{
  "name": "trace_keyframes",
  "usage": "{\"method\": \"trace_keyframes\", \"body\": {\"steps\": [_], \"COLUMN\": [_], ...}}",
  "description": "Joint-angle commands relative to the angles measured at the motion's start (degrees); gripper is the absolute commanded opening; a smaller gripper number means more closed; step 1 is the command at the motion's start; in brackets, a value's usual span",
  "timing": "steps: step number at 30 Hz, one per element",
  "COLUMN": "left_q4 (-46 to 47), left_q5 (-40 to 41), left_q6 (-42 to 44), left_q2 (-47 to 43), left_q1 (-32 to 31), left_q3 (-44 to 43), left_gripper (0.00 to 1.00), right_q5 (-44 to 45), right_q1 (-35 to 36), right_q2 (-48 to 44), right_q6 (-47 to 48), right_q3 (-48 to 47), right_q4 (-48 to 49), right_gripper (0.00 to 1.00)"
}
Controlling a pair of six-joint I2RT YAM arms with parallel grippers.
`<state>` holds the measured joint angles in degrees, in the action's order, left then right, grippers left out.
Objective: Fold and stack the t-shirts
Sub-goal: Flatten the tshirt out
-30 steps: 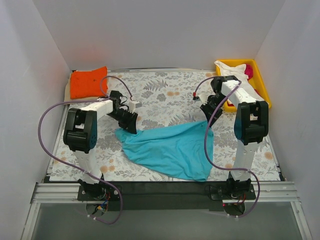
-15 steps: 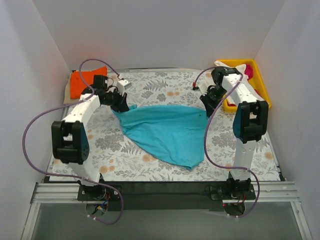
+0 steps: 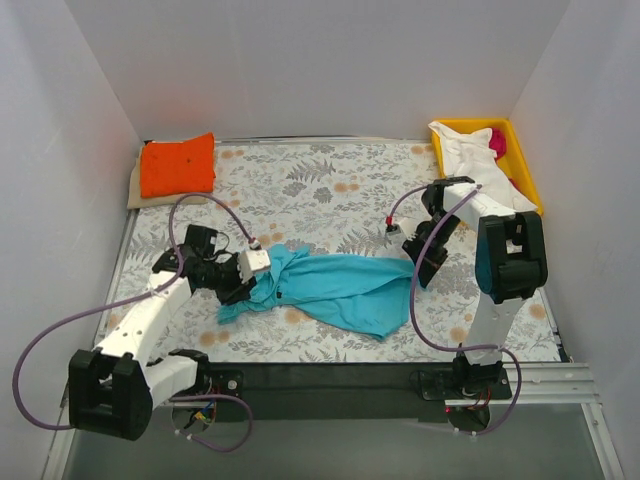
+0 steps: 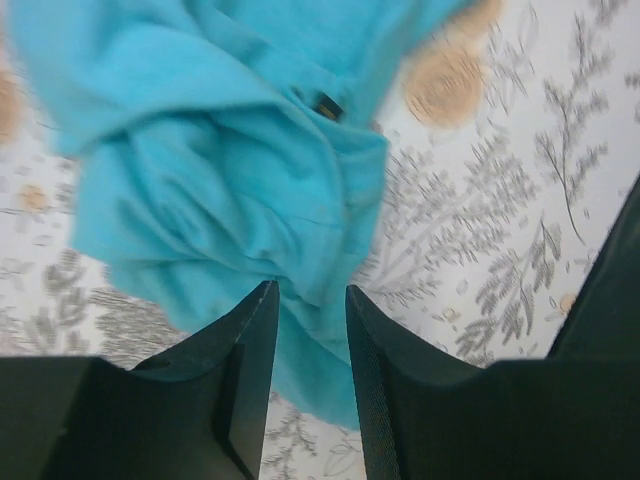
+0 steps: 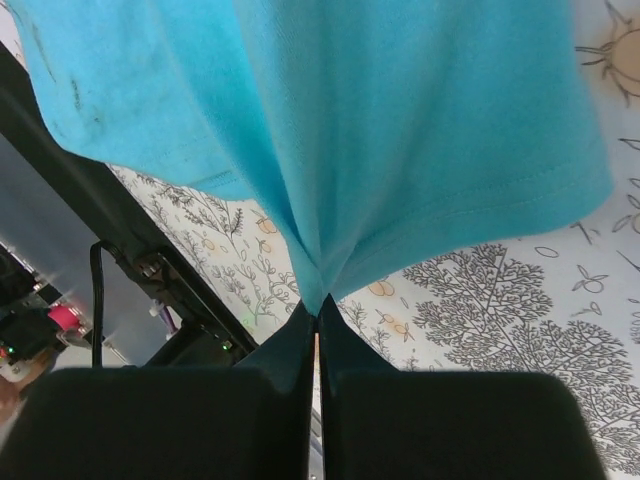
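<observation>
Teal t-shirt (image 3: 345,285) — R pincer (image 5: 318,310) pinching it, L pincer (image 4: 308,295) spread — yellow tray (image 3: 522,160): white tee (image 3: 470,150), magenta tee (image 3: 497,142).

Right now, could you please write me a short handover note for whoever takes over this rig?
Left pincer: jaws parted, cloth of the teal t-shirt in the gap; no firm grip evident.
Right pincer: shut on the teal t-shirt's other end.
The teal t-shirt lies bunched between the arms, unfolded.
Orange t-shirt: folded, far left corner.
White t-shirt and magenta t-shirt: in the yellow tray.
Left to do: fold the teal, white and magenta ones, then stack all.
</observation>
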<state>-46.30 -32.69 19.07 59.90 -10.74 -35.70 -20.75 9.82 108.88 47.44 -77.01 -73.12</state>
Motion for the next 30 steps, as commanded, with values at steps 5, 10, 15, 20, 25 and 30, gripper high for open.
{"method": "trace_keyframes", "body": {"steps": [5, 10, 15, 20, 25, 30], "left_q4": [2.8, 12.5, 15.0, 16.9, 18.9, 19.5], "left_q5": [-7.9, -1.2, 0.2, 3.2, 5.9, 6.8], "left_q6": [-15.9, -27.3, -38.0, -42.3, -43.8, -42.2], "left_q2": [8.0, 11.6, 21.7, 28.6, 28.8, 31.8], "left_q1": [0.2, -3.5, -4.2, -5.2, -3.9, 0.8], "left_q3": [-13.2, -12.5, -18.4, -20.6, -23.9, -29.9], "left_gripper": [0.44, 0.51, 0.58, 0.47, 0.01, 0.0], "right_q5": [-1.6, -1.8, -2.0, -1.7, -0.6, 0.1], "right_q1": [1.5, 1.5, 1.5, 1.5, 1.4, 1.3], "right_q2": [-3.6, -3.6, -3.5, -3.3, -3.9, -4.5], "right_q6": [2.2, 2.0, 1.8, 1.9, 2.2, 2.2], "right_q3": [1.3, 1.6, 1.6, 1.4, 1.9, 1.3], "right_q4": [1.5, 1.8, 2.1, 2.1, 2.5, 2.7], "right_gripper": [0.01, 0.01, 0.01, 0.01, 0.01, 0.01]}}
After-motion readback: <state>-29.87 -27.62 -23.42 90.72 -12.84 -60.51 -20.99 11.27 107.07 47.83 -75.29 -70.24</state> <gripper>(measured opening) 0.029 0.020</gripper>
